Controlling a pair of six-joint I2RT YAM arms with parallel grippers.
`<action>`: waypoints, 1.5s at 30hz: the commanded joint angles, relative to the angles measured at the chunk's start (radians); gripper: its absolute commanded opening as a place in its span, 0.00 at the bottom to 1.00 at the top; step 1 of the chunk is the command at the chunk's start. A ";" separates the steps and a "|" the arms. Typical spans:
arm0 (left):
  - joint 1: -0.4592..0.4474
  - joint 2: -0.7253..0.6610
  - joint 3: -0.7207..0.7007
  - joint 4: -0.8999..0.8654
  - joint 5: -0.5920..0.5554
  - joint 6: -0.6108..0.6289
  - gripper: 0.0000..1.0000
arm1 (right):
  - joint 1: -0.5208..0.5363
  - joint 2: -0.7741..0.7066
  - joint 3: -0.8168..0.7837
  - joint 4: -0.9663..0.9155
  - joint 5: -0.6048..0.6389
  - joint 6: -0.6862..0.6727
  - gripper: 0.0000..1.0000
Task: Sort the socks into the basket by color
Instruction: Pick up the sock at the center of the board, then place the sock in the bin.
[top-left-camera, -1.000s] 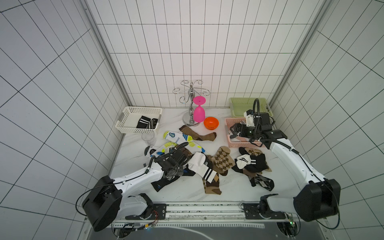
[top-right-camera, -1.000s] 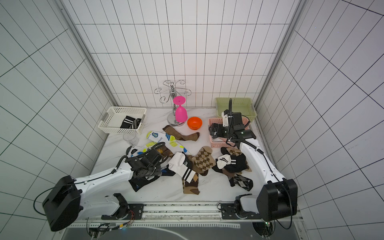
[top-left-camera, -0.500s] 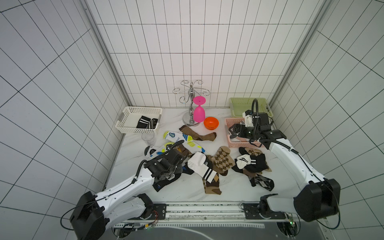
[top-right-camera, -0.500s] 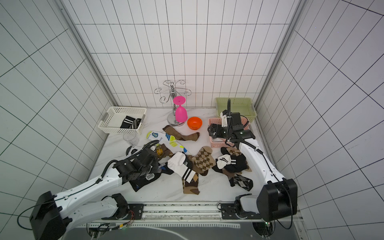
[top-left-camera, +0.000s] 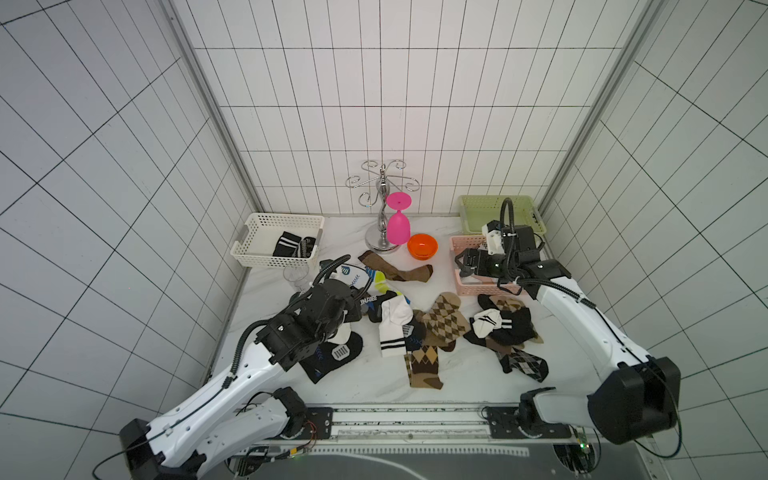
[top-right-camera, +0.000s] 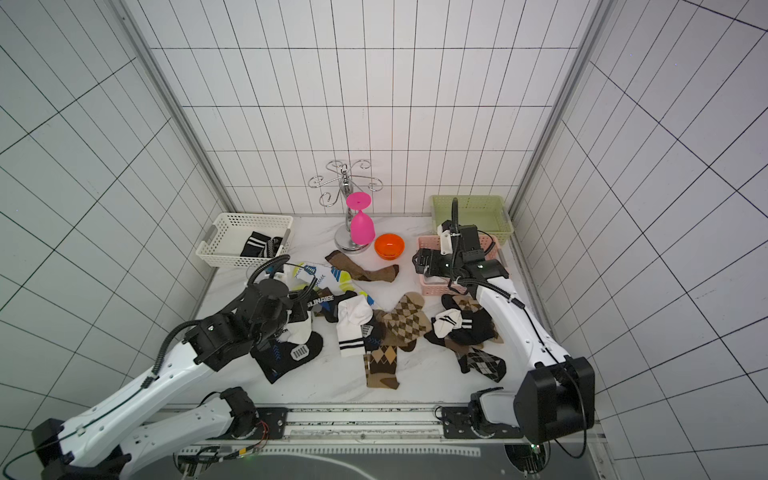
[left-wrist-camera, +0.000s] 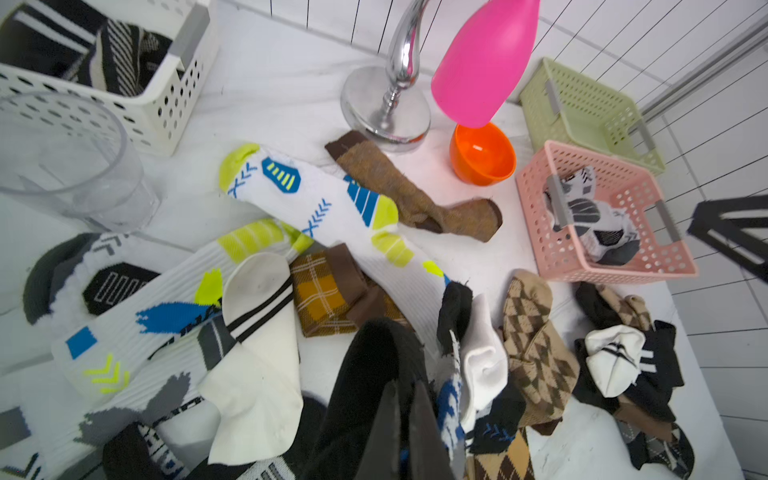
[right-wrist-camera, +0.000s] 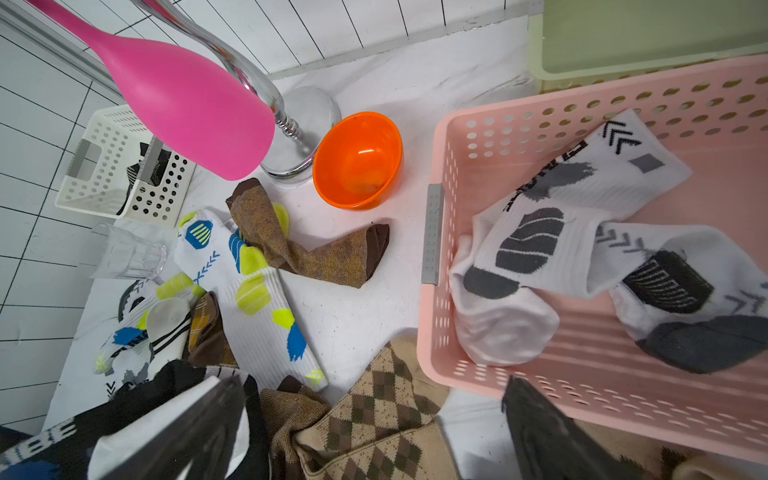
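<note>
Two grippers, three baskets, loose socks spread over a white table (top-left-camera: 469, 376).

- Left gripper (left-wrist-camera: 405, 432): jaws pressed together, pinching a black sock (left-wrist-camera: 370, 365), its fabric drawn up above the pile on the left of the table. Cream sock with black stripes (left-wrist-camera: 257, 353) and white sock with yellow-blue print (left-wrist-camera: 316, 199) just beyond, flat on the surface.
- Right gripper (right-wrist-camera: 368, 392): spread wide, holding nothing, hovering at the near left corner of the pink basket (right-wrist-camera: 478, 124). White socks with grey print (right-wrist-camera: 540, 249) inside that basket, just past one finger. Tan argyle sock (right-wrist-camera: 374, 415) on the table under the gap.
- White basket (top-left-camera: 266, 259), back left: black socks with white stripes (top-left-camera: 291, 245) inside.
- Green basket (top-left-camera: 494, 208), back right, directly behind the pink one.
- Brown sock (top-left-camera: 399, 272): alone on the table, near the orange bowl (top-left-camera: 422, 245).
- Mixed heap of black, white-striped and argyle socks (top-left-camera: 503, 328): in front of the pink basket, beside the right arm.
</note>
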 joint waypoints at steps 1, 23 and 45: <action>-0.001 0.011 0.087 0.010 -0.050 0.049 0.00 | 0.011 -0.022 -0.051 -0.003 -0.010 0.000 0.99; 0.272 0.163 0.376 0.120 0.120 0.222 0.00 | 0.014 -0.048 -0.076 0.005 -0.018 -0.004 0.98; 0.738 0.488 0.737 0.409 0.222 0.333 0.00 | 0.014 0.040 -0.009 -0.005 -0.033 -0.027 0.97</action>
